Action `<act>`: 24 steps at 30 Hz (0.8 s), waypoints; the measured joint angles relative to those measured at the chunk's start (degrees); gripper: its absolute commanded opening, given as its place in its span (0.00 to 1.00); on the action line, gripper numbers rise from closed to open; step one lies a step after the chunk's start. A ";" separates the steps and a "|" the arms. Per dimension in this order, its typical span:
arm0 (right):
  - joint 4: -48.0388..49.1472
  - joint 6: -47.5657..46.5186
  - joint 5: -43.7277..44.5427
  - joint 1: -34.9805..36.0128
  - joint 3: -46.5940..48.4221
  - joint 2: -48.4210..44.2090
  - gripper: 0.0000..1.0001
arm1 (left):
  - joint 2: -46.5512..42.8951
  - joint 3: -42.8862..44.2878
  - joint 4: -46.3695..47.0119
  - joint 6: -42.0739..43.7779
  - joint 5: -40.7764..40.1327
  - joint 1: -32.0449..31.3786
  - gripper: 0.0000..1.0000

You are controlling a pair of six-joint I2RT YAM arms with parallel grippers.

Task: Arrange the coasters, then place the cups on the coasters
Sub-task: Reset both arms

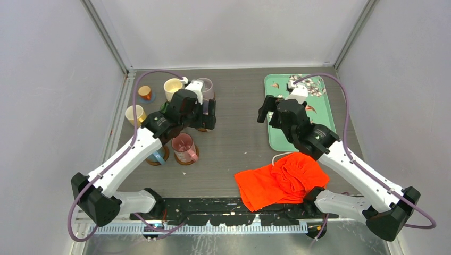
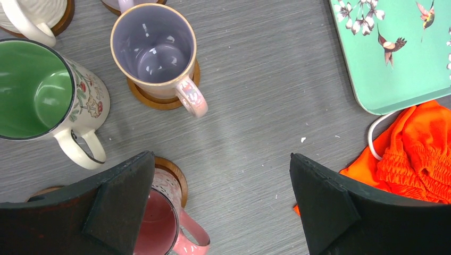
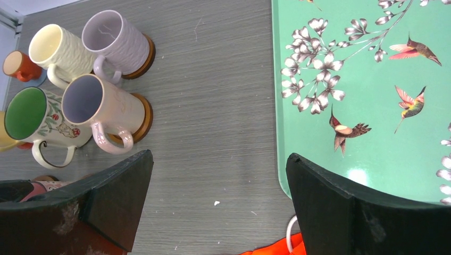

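Now both the left pincer [image 2: 219,170] and the right pincer [image 3: 218,164] are standing apart and empty while the handled ceramic mugs [image 3: 111,37] are sitting on round brown wooden coasters [image 3: 147,114] at the upper left of the frame, so a low left sweep would be risking knocking the pink-maroon mug [image 2: 157,229] over.

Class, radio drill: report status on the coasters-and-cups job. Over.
Left gripper and right gripper open, empty. Lilac-lined mug and maroon-lined mug on wooden coasters. Orange cloth, teal tray lie clear of them.
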 measured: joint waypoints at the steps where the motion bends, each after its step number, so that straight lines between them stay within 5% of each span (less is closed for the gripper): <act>1: 0.02 0.04 -0.02 0.00 0.00 0.13 1.00 | -0.09 -0.02 -0.02 0.02 -0.02 0.00 1.00; 24: 0.42 0.98 -0.55 0.00 -0.04 0.72 1.00 | -1.66 -0.81 -0.02 1.49 -0.42 0.00 1.00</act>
